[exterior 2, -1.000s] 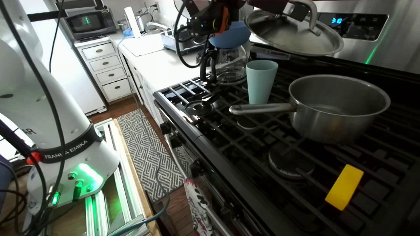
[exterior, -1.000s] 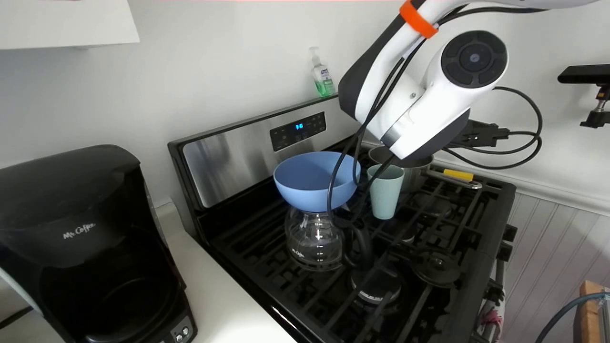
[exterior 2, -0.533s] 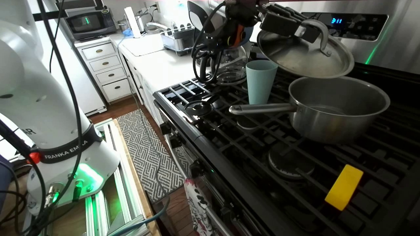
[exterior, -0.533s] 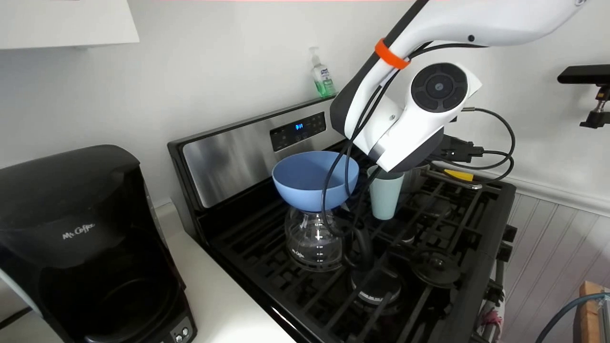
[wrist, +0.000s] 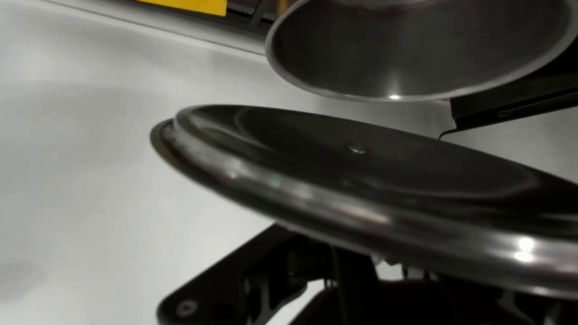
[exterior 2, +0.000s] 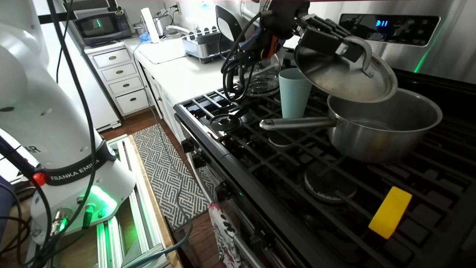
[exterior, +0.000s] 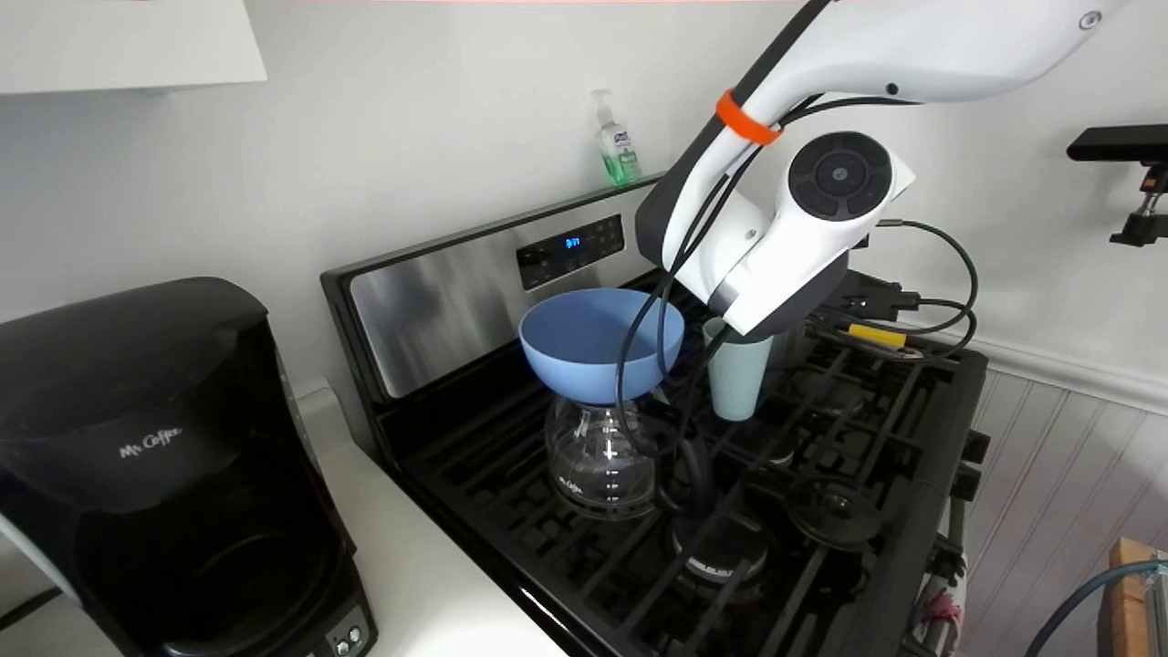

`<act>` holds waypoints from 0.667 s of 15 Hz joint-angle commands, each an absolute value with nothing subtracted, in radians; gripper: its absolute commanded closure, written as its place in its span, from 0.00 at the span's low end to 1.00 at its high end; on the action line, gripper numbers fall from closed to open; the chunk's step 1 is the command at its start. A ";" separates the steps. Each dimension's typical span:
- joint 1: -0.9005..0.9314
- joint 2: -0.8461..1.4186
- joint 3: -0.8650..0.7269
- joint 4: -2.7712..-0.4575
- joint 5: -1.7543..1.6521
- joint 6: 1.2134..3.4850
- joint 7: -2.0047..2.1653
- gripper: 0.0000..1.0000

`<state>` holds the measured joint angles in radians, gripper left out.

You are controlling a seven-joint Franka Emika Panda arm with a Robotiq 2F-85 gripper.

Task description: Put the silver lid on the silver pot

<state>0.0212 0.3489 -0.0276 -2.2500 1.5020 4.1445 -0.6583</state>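
The silver lid [exterior 2: 346, 80] hangs tilted in the air in an exterior view. My gripper [exterior 2: 347, 51] is shut on the lid's arched handle [exterior 2: 366, 56]. The silver pot [exterior 2: 379, 143] stands upright on the stove grate, its mouth uncovered. The lid's lower edge overlaps the pot's far-left rim in this view. In the wrist view the lid's underside [wrist: 361, 176] faces the camera and hides the fingertips. The pot [wrist: 406, 54] shows beyond it, with a gap between them. In an exterior view the arm hides the lid and most of the pot.
A teal cup [exterior 2: 295, 95] stands close left of the pot, near its long handle [exterior 2: 297, 123]. A blue bowl [exterior: 598, 338] sits on a glass carafe [exterior: 602, 465]. A yellow block [exterior 2: 390, 212] lies on the grate. The stove's back panel [exterior 2: 450, 33] rises behind the pot.
The gripper has carried the lid down and toward the pot, mostly in the first half second. In the last half second the lid has sunk a little further and its tilt has grown.
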 commanded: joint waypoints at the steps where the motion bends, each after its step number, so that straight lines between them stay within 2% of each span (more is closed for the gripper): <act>1: 0.008 0.373 -0.045 -2.219 1.482 4.106 -0.641 0.98; 10: -0.003 0.417 -0.078 -2.149 1.486 4.052 -0.671 0.98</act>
